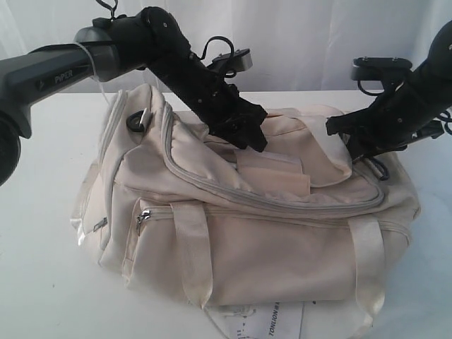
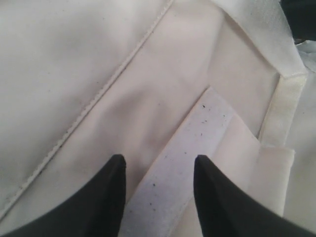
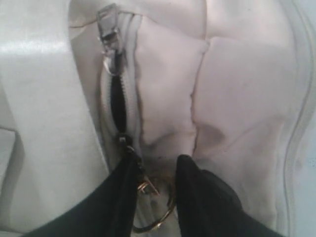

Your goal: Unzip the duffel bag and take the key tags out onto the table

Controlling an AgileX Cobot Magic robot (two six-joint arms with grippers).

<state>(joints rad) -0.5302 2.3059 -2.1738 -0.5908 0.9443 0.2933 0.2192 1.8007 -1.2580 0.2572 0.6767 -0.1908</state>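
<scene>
The cream duffel bag (image 1: 268,240) lies on the white table (image 1: 42,282), its long grey top zipper (image 1: 282,201) closed. My left gripper (image 1: 247,138) (image 2: 159,160) rests on the bag's top, half closed, with a pale strap wrap (image 2: 187,163) lying between its fingers. My right gripper (image 1: 364,152) (image 3: 157,160) is at the bag's right end, its fingers closed against both sides of a metal zipper pull ring (image 3: 160,217). Above the ring, a short stretch of zipper (image 3: 117,103) gapes and shows dark lining. The key tags are hidden.
A white printed paper hang-tag (image 1: 272,321) lies on the table at the bag's front edge. Satin handle straps (image 1: 191,261) run down the bag's front. A black ring (image 1: 136,123) sits at the bag's left end. A white curtain hangs behind.
</scene>
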